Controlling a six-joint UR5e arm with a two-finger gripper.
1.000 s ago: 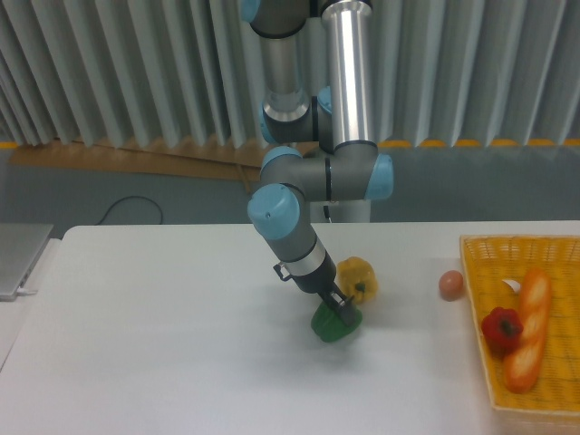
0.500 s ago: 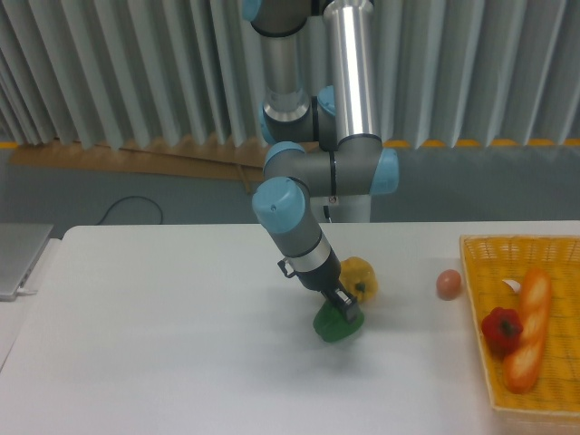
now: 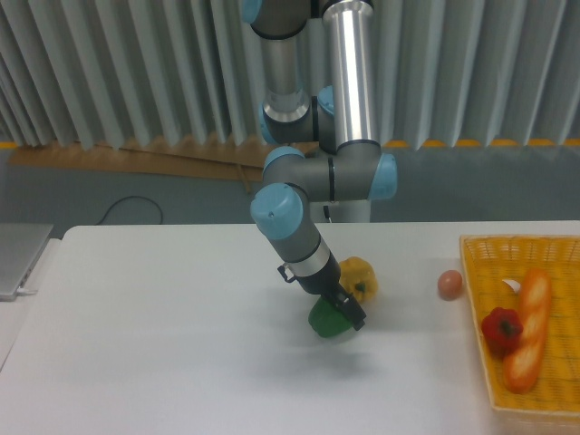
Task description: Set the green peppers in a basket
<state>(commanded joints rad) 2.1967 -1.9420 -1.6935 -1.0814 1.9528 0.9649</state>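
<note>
Glossy dark-green bell pepper (image 3: 326,320): lobed, clamped between the fingers of the two-finger gripper (image 3: 345,313), near the middle of the white table (image 3: 163,344); a faint shadow lies on the table under it, so it appears lifted just clear (contact cannot be judged for certain).
Gripper: on the grey and blue arm (image 3: 294,231), which slants down from 11 o'clock; jaws closed on the pepper's upper right side.
Yellow bell pepper (image 3: 360,277): just beside the green one, at its 1 o'clock.
Small pinkish-brown egg-shaped object (image 3: 449,285): at 3 o'clock, near the basket.
Rectangular yellow-orange woven wicker basket (image 3: 478,308): well apart at 3 o'clock, at the table's right edge; holds a red pepper (image 3: 501,330) and a long bread loaf (image 3: 528,330).
</note>
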